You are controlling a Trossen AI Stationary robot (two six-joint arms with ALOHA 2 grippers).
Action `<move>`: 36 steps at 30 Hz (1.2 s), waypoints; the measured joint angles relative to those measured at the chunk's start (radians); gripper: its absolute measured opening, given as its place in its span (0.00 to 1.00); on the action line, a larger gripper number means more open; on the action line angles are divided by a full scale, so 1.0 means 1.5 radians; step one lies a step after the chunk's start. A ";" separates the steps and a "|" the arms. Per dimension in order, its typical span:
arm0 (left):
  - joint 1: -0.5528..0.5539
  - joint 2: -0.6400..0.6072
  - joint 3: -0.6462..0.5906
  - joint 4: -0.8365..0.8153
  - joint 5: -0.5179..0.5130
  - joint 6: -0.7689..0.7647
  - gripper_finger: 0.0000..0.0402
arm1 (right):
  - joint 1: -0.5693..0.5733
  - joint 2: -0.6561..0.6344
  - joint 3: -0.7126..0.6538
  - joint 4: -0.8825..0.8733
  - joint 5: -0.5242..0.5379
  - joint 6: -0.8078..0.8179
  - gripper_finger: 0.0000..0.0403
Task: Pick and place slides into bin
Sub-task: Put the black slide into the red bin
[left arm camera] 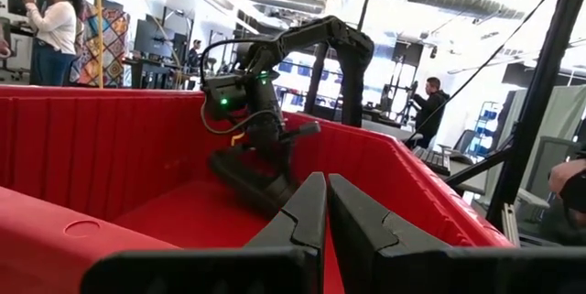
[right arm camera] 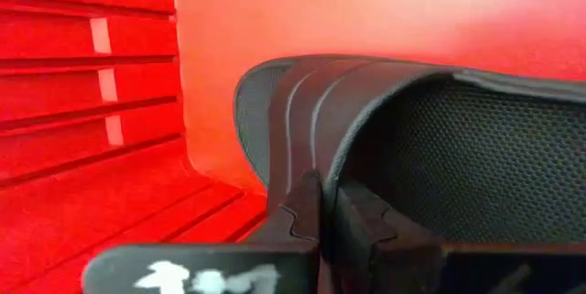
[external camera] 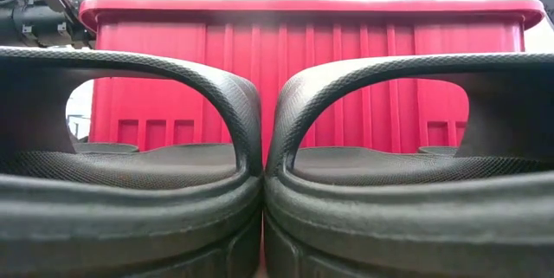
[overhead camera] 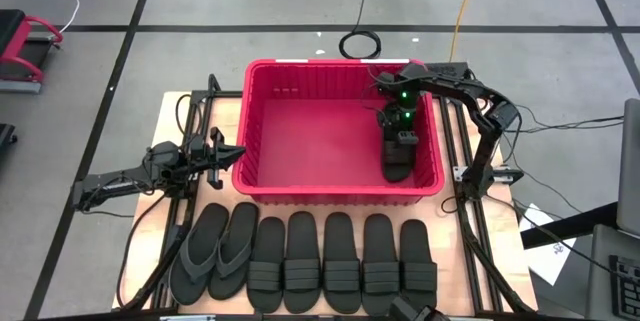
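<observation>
Right gripper [overhead camera: 400,139] inside the red bin [overhead camera: 262,176], clamped on a ribbed-strap slide [overhead camera: 397,164]; left gripper [overhead camera: 226,153], fingers together and empty, just outside the bin's wall.

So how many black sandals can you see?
8. Seven lie in a row on the table in front of the red bin, from the leftmost thong sandal to the rightmost. One is inside the bin, held by the right end effector.

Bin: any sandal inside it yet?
Yes, one black sandal lies in the red bin, under the right hand.
</observation>
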 joint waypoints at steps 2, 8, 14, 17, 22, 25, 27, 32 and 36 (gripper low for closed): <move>0.000 0.000 0.000 0.000 -0.001 0.002 0.06 | -0.006 0.000 -0.001 0.002 0.000 0.000 0.00; 0.000 0.000 0.000 0.000 -0.002 0.002 0.06 | -0.017 0.000 -0.002 0.016 0.001 -0.014 0.00; 0.000 0.000 0.000 0.000 -0.002 0.002 0.06 | -0.018 0.000 -0.002 0.036 0.003 -0.012 0.06; 0.000 0.000 0.000 0.000 -0.002 0.003 0.06 | -0.018 0.000 -0.002 0.051 0.004 -0.010 0.08; 0.000 0.000 0.000 0.000 -0.002 0.012 0.06 | -0.018 0.000 -0.002 0.080 0.007 0.006 0.09; 0.000 0.000 0.000 0.000 -0.002 0.012 0.06 | -0.018 0.000 -0.002 0.081 0.008 0.007 0.12; 0.000 0.000 0.000 0.000 -0.003 0.013 0.06 | -0.018 0.000 -0.002 0.081 0.008 0.009 0.15; 0.000 0.000 0.000 0.000 -0.003 0.014 0.06 | -0.018 0.000 -0.002 0.077 0.023 0.007 0.23; 0.000 0.000 0.000 0.000 -0.003 0.014 0.06 | -0.019 0.000 -0.002 0.076 0.034 0.015 0.28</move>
